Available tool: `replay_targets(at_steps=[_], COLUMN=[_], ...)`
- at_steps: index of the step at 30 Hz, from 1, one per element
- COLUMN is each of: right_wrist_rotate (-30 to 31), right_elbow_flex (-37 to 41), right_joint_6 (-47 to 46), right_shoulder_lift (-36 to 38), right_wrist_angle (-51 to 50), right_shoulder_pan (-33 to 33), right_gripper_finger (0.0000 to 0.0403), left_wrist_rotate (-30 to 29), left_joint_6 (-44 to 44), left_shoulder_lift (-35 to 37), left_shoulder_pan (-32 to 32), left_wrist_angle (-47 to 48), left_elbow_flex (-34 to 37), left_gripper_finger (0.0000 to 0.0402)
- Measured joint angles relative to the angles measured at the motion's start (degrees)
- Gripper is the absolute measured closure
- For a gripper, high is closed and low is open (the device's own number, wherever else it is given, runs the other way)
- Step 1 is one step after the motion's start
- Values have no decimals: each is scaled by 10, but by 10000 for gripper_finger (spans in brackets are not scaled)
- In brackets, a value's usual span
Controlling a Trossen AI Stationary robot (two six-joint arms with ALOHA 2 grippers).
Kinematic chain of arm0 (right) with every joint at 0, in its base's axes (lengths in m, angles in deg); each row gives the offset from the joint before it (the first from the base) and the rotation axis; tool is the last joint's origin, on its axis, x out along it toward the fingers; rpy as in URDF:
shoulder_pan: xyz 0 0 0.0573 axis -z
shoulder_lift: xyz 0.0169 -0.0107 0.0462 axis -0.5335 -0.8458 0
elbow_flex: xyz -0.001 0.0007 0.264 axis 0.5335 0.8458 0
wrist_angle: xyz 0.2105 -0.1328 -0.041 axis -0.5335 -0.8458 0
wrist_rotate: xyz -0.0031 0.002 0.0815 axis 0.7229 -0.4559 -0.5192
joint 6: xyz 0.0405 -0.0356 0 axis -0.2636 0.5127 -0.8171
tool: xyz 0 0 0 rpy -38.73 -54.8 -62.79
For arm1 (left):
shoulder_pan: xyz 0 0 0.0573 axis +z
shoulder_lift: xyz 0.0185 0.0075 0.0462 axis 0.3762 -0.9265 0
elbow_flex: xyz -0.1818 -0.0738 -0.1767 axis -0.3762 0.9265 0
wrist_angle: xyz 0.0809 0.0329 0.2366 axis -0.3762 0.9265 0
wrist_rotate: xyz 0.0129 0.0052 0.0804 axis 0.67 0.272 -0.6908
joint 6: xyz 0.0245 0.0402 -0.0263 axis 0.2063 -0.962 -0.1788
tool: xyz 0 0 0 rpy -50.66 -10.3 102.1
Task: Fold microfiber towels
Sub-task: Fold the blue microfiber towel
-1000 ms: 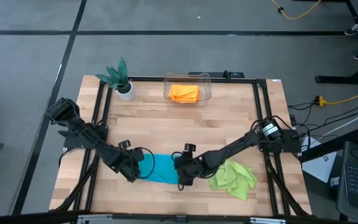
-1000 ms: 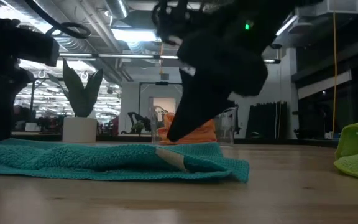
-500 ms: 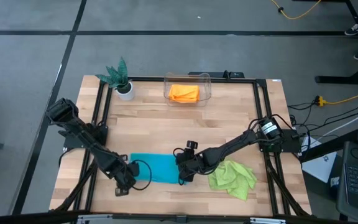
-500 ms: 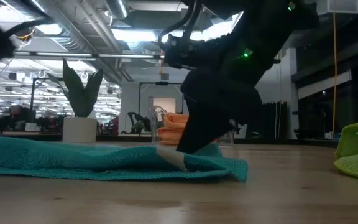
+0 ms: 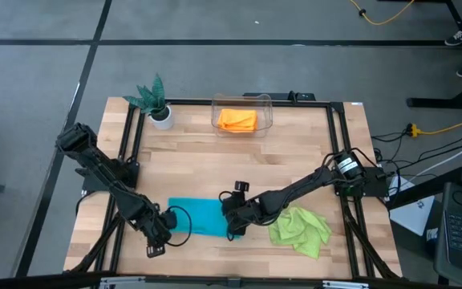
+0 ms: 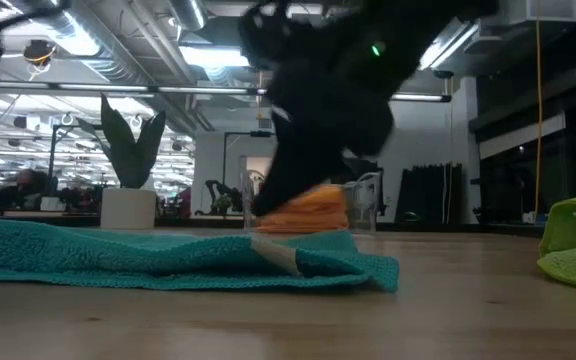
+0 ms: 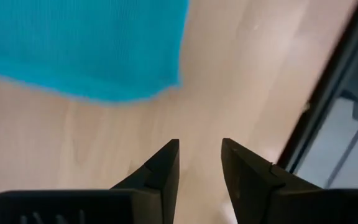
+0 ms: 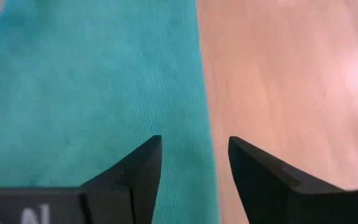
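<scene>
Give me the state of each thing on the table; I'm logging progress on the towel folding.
Teal towel: lying flat near the table's front edge, not gripped.
Lime green towel: crumpled heap, unfolded.
Orange towel: folded, inside the clear bin.
Left claw: open, empty, over bare wood beside the teal towel.
Right claw: open, empty, above the teal towel's edge.
Plant: upright in its pot.

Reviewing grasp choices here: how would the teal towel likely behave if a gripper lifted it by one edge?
The teal towel lies flat with soft ripples along its edge in the low view, so it would probably droop limply. It looks thin, likely light. Its napped surface should give some grip, so it may drag rather than slide on the wooden table.
</scene>
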Motion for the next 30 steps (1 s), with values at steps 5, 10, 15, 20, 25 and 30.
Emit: replay_targets(at_steps=[5, 10, 15, 20, 25, 30], right_wrist_rotate=[2, -80, -44, 70, 115, 91], right_elbow_flex=[-20, -9, -4, -7, -39, -56], right_joint_6=[30, 50, 6, -31, -94, -20], right_shoulder_lift=[0, -13, -68, -143, -181, -209], right_wrist_angle=[19, 134, 308, 435, 455, 451], right_shoulder_pan=[-5, 5, 13, 9, 0, -3], right_gripper_finger=[214, 214, 214, 214, 214, 214], left_wrist_rotate=[-99, -130, -159, -164, -174, -190], left_joint_6=[-38, -79, -97, -97, -98, -112], left_shoulder_lift=[16, 17, 17, 17, 17, 17], left_shoulder_pan=[7, 20, 17, 16, 16, 16], left_wrist_angle=[-2, -3, -7, -5, -4, -4], left_elbow_flex=[-13, -13, -13, -13, -13, -13], left_gripper_finger=[290, 290, 290, 290, 290, 290])
